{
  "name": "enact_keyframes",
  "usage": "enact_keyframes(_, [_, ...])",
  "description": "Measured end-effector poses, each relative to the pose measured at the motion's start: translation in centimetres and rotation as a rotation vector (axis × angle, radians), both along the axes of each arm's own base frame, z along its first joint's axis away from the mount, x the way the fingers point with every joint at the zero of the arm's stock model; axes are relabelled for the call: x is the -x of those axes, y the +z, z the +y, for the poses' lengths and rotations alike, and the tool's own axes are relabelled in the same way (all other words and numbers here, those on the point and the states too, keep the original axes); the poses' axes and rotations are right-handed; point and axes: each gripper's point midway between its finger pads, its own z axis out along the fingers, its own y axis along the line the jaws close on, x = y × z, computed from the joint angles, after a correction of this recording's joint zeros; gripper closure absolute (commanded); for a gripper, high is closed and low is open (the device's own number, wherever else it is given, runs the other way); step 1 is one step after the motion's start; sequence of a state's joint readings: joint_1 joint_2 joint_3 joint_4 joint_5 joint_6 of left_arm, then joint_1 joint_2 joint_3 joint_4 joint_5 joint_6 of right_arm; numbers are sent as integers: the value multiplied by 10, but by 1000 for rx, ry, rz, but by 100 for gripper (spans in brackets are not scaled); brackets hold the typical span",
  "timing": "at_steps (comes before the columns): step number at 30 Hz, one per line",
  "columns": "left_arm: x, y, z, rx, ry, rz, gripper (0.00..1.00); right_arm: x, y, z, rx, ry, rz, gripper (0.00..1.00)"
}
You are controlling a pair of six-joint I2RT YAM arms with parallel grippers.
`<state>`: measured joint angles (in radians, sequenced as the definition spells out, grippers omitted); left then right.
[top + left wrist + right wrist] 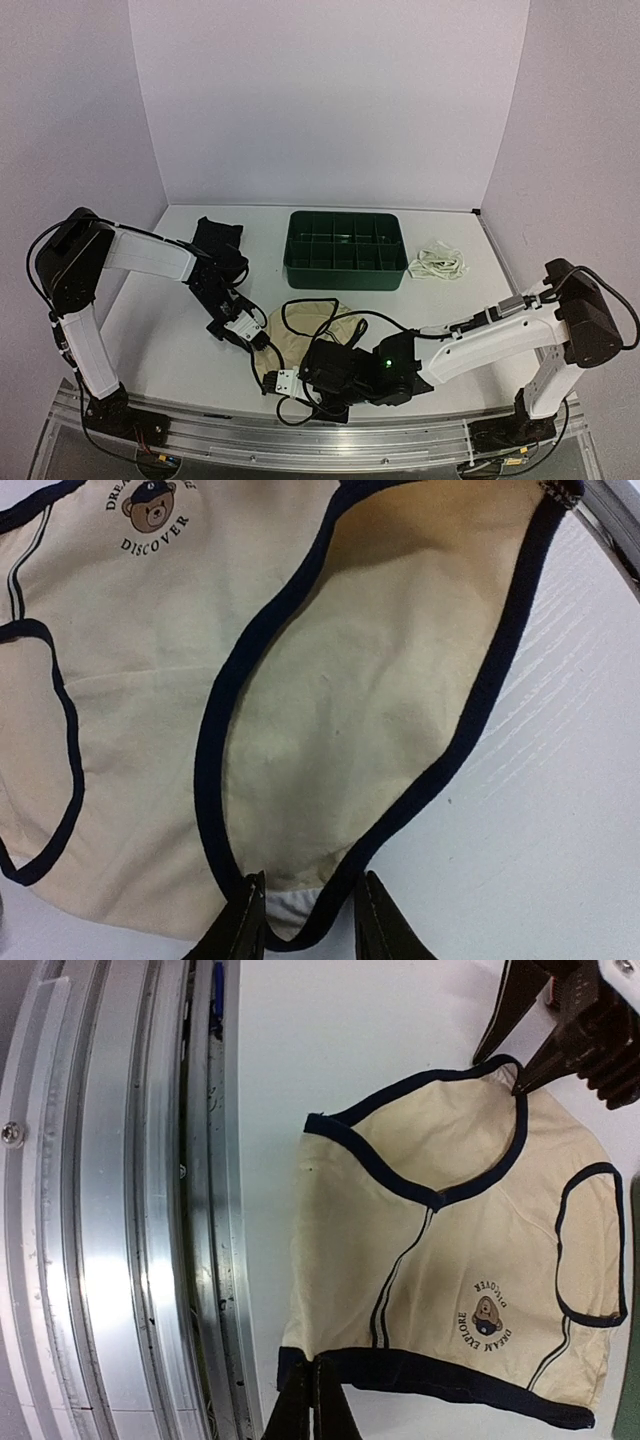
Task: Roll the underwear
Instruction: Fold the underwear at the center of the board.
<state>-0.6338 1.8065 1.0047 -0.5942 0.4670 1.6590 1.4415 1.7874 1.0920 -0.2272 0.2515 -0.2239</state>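
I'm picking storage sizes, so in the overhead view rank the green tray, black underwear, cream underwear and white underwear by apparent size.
1. Green tray.
2. Cream underwear and black underwear: unsure, the left arm and right arm hide parts, and the cream one lies nearer the camera.
3. White underwear, smallest.
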Motion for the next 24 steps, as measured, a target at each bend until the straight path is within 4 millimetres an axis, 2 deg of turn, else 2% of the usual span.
enact_keyframes(4, [-5,-1,-3,6,12,-10,95,-6,6,-1,-26,-33,30,100])
enact_keyframes(6, [-8,-1,-4,8,16,-19,100,-8,8,-4,-34,-51,48,100])
enact_keyframes(13, [-16,1,-8,7,90,-7,100,-17,28,-18,-95,-119,99,100])
enact_keyframes(18, [-22,11,-15,14,147,20,100,-24,46,-22,-150,-159,119,100])
enact_keyframes(21, [-15,19,-15,23,172,65,100,-22,52,-23,-174,-172,143,100])
enact_keyframes(24, [-4,35,-15,42,189,107,100,-17,55,-21,-193,-188,191,100])
